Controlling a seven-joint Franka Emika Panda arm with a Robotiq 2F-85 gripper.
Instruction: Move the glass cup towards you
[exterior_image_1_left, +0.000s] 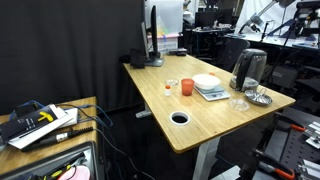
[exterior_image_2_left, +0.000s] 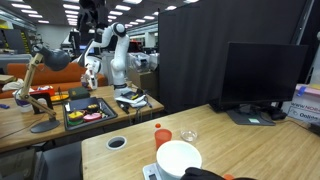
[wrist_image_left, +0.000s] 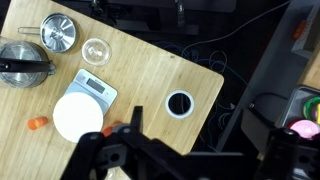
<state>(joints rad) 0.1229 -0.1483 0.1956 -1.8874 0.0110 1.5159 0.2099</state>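
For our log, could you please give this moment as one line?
phase: pre-grasp | gripper: above table, jaws open | glass cup: untouched, near orange cup

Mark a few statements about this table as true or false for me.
1. The glass cup stands beside the orange cup. True.
2. The end effector grips the glass cup. False: it hangs well above the table, away from the cup.
3. A white bowl sits on the scale. True.
4. The kettle lies on its side. False: it stands upright.
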